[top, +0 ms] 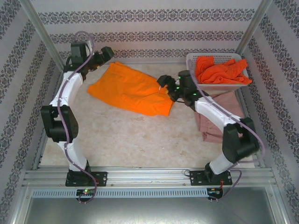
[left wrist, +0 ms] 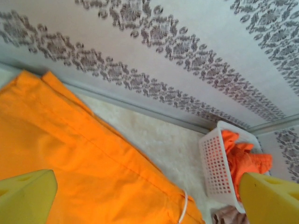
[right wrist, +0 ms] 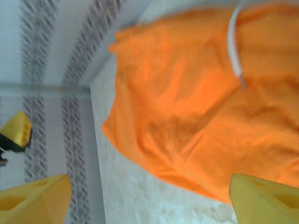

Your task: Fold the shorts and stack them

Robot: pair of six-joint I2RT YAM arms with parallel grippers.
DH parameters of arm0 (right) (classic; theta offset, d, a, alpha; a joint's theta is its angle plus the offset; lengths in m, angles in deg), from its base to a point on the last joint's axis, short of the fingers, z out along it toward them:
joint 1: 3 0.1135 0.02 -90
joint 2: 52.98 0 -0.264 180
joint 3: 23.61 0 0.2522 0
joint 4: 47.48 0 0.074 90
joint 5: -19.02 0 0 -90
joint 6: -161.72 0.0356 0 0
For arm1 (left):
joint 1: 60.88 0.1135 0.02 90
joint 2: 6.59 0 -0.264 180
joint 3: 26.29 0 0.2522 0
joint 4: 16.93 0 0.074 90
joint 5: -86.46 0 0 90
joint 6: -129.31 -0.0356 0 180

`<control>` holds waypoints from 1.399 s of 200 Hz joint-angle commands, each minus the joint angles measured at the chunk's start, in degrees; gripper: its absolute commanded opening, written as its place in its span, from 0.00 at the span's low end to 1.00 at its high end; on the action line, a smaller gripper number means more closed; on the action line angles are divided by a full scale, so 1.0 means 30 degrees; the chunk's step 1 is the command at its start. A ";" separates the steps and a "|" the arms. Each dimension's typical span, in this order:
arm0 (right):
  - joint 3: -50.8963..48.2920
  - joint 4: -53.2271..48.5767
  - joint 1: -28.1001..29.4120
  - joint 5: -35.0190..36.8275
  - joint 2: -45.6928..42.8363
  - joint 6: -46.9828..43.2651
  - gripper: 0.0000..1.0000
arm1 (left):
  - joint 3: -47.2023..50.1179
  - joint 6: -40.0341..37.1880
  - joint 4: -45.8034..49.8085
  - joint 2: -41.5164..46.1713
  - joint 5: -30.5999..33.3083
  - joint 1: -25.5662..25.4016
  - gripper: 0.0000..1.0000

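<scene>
The orange shorts (top: 133, 89) lie spread on the table, far centre, with a white drawstring (left wrist: 184, 205) at the waist; they also show as orange shorts (right wrist: 205, 116) in the right wrist view. My left gripper (top: 106, 54) hovers open over their far left corner. My right gripper (top: 163, 84) stands open at their right edge, nothing between its fingers. The bright red-orange shorts (top: 219, 70) are bunched in the basket. The dusty pink shorts (top: 219, 119) lie flat at the right, partly under my right arm.
A white mesh basket (top: 194, 65) stands at the far right corner, seen too as the basket (left wrist: 215, 168) in the left wrist view. Patterned walls and metal frame posts close in the table on three sides.
</scene>
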 commanded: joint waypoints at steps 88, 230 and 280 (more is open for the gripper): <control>0.0133 0.0669 0.0265 -0.2050 0.5016 -0.0260 0.88 | 0.5690 0.1493 -0.5744 -0.3940 -0.1043 -0.0197 1.00; -0.3836 -0.0952 -0.2138 -0.5544 0.3834 -0.4596 0.91 | 1.9373 0.1413 -0.9402 0.3486 -0.0244 -0.0124 1.00; -0.5502 -0.1791 -0.2303 -0.6503 0.2317 -0.5963 0.93 | 2.5332 0.1813 -0.8431 0.9971 0.1070 -0.0314 1.00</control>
